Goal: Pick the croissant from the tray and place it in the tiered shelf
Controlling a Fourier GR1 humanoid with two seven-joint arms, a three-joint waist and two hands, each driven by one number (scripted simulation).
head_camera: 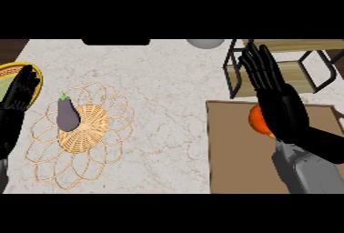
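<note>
My right hand [282,107] hangs over the far edge of the brown tray [235,150], fingers straight and together, pointing toward the tiered shelf [295,68] — holding nothing. I can't find a croissant anywhere; what shows on the tray is an orange rounded thing [257,119], mostly hidden under my palm, and I can't tell what it is. So I judge the pick not yet made: the reach is the step in hand. Next I'd have to lower the hand, curl fingers and thumb round the croissant, lift it and carry it the short way to the shelf's wooden boards. The shelf's black frame bars stand just beyond the tray and could catch my fingers. My left hand [19,93] rests open at the left edge, over a yellow-rimmed plate [13,68]. An eggplant [67,114] lies on a woven wicker mat [84,136] — well apart, no hindrance
</note>
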